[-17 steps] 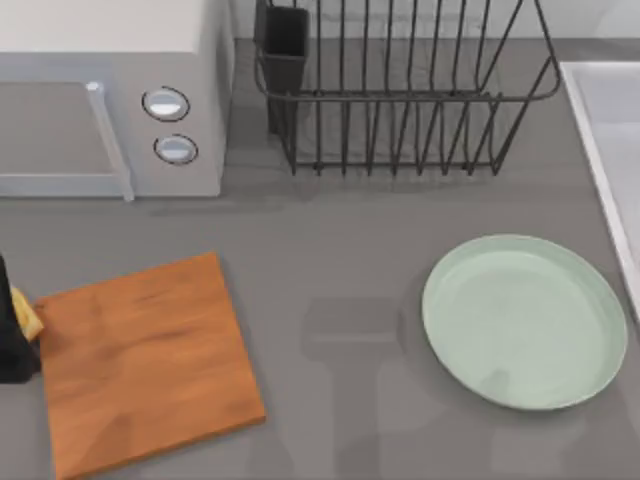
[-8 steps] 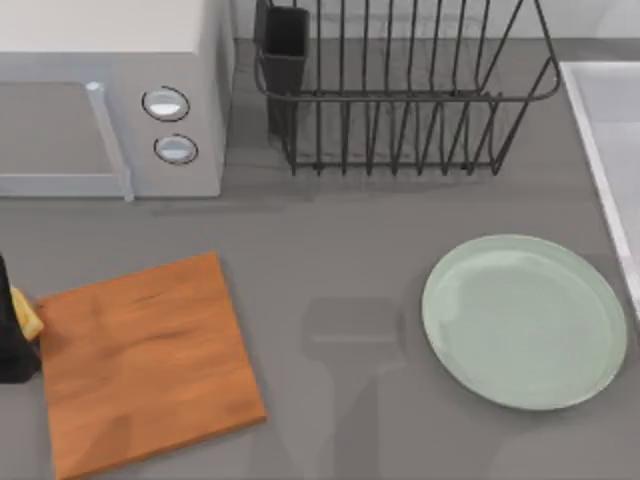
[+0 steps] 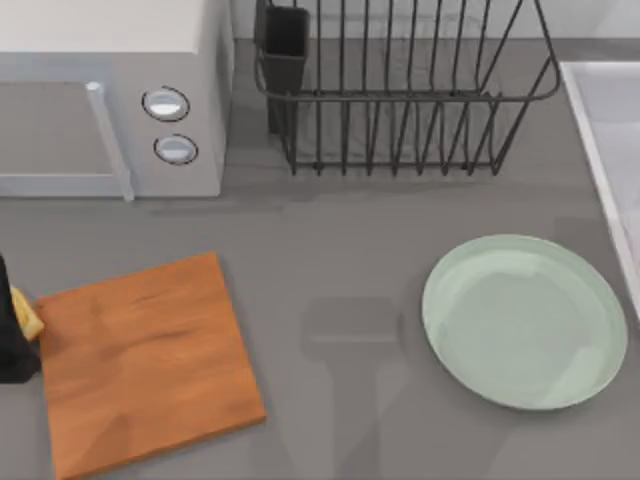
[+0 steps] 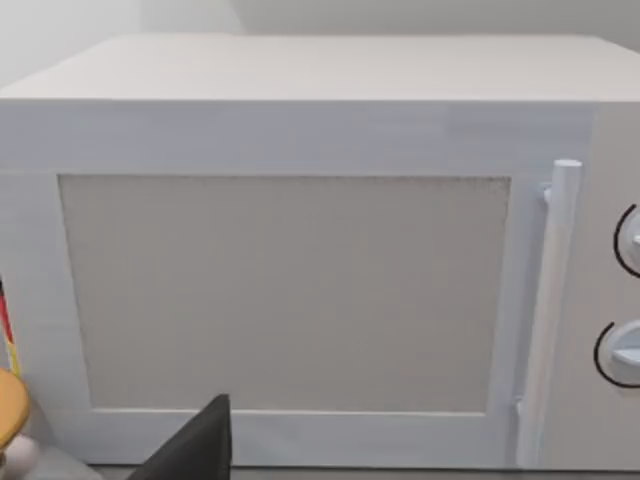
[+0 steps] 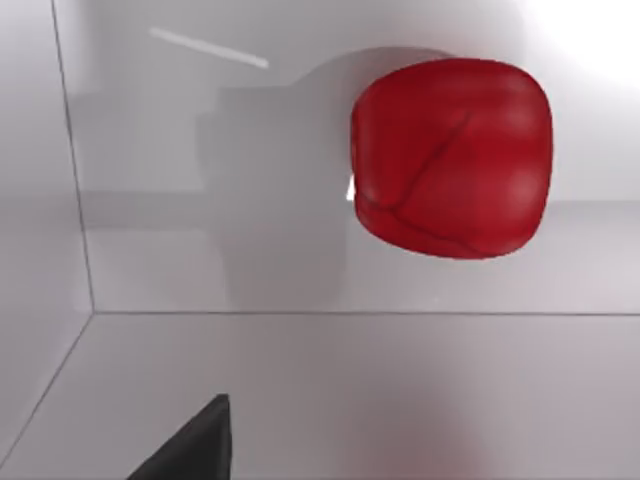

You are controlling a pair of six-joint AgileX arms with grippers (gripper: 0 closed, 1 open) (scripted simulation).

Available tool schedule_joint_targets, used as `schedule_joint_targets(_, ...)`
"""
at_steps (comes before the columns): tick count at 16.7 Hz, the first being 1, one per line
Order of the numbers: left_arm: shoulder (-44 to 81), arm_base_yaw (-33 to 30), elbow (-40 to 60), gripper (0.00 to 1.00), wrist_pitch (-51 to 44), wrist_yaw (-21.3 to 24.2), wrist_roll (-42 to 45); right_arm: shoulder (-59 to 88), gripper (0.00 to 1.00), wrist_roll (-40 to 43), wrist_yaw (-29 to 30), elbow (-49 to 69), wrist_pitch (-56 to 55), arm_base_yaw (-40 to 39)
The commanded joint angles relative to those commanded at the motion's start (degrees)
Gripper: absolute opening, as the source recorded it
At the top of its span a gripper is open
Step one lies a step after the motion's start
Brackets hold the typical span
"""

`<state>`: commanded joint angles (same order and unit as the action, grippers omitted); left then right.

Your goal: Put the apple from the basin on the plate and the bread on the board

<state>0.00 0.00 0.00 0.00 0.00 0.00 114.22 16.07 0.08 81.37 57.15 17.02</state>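
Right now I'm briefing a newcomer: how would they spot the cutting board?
Start at the white microwave on the table's left. In front of it lies the flat rectangular orange-brown wooden board, the sole wood-grained thing, unlike the round mint-green plate at right.

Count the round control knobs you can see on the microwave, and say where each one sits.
2. Both are on the microwave front, right of its door handle: the upper knob and the lower knob just beneath it. None appear hidden.
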Motion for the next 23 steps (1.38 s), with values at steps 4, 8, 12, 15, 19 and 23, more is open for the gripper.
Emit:
schedule_joint_targets(4, 0.0, 0.0, 0.0, 1.0, 0.0, 0.0, 0.0, -0.1, 1.0, -0.1, 0.0, -0.2, -0.1, -0.3)
schedule_joint_targets(8, 0.0, 0.0, 0.0, 1.0, 0.0, 0.0, 0.0, 2.7, 1.0, -0.1, 0.0, -1.8, -4.2, -0.3)
schedule_joint_targets(12, 0.0, 0.0, 0.0, 1.0, 0.0, 0.0, 0.0, 10.0, 1.0, -0.2, 0.1, -5.8, -16.2, -0.2)
schedule_joint_targets(15, 0.0, 0.0, 0.0, 1.0, 0.0, 0.0, 0.0, 15.4, 1.0, -0.3, 0.1, -8.9, -25.1, -0.1)
schedule_joint_targets(19, 0.0, 0.0, 0.0, 1.0, 0.0, 0.0, 0.0, 18.5, 1.0, -0.3, 0.2, -10.7, -29.2, -0.1)
schedule_joint_targets(23, 0.0, 0.0, 0.0, 1.0, 0.0, 0.0, 0.0, 18.5, 0.92, -0.3, 0.2, -10.7, -29.2, -0.1)
